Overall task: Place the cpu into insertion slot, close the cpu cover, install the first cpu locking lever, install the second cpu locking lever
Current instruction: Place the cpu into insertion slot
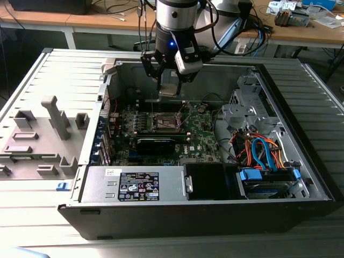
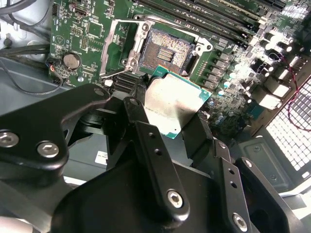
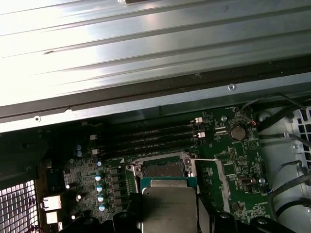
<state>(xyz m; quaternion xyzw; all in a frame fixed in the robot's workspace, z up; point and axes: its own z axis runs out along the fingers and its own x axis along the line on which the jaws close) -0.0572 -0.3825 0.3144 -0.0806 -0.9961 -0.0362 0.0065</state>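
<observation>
In the exterior view, the arm's end effector [image 1: 170, 81] hangs over the open computer case [image 1: 177, 217], clamped on the cpu [image 1: 169, 90], which rides in the air well above the insertion slot [image 1: 165, 122] on the green motherboard [image 1: 201, 137]. The chip is not seated, so the seating and later steps of the task look undone. The case stands open on top, leaving free room overhead, with the drive cage [image 1: 244, 110] well off toward the exterior view's right and a long black card [image 1: 156, 144] just beside the socket. In the second wrist view, black fingers [image 2: 146, 131] grip the silvery cpu [image 2: 175, 104] by two opposite edges. Beyond it the insertion slot [image 2: 167, 51] lies bare, its contact field exposed, the cpu cover [image 2: 142, 34] swung off it to one side. In the first wrist view, the cpu [image 3: 170, 208] is in the foreground, near the insertion slot [image 3: 163, 169]. A thin locking lever [image 3: 206, 158] juts out unlatched, the memory slots [image 3: 150, 136] run close beside the socket frame, and the case wall [image 3: 146, 104] rises past them, by this showing the tightest margin for the approach.
</observation>
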